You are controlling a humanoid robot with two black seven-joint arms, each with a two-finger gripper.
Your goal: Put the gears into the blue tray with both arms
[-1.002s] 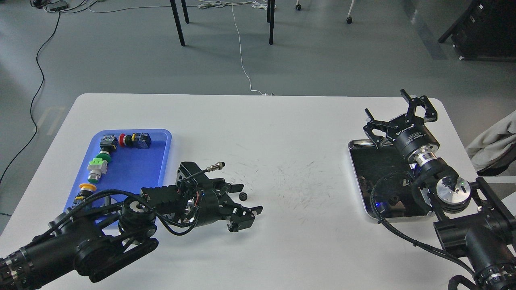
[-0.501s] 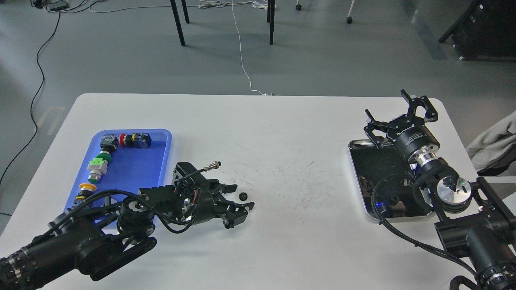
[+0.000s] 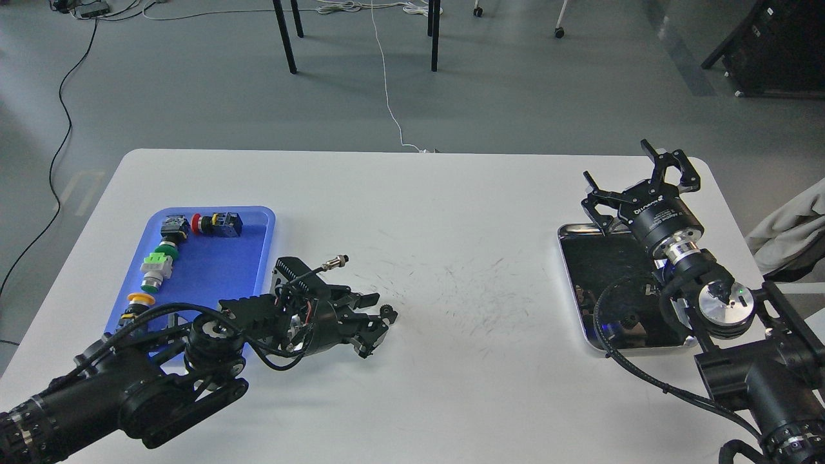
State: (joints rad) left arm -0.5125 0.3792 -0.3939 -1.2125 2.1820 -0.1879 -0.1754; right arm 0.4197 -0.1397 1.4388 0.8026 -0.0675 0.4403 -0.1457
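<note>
On the white table (image 3: 451, 212), my left gripper (image 3: 380, 314) pinches a gear (image 3: 387, 311); my right gripper (image 3: 638, 183) hangs spread wide over the steel tray (image 3: 567, 283).

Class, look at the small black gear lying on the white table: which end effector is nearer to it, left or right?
Left. The left end effector is right at the gear, its fingers closing around it. The right end effector is far across the table, above the steel tray's far edge.

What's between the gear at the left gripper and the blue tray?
Only the left arm itself. The gear sits at the left gripper fingertips; the gripper and arm run back to the blue tray. The switches sit along its far and left edges.
</note>
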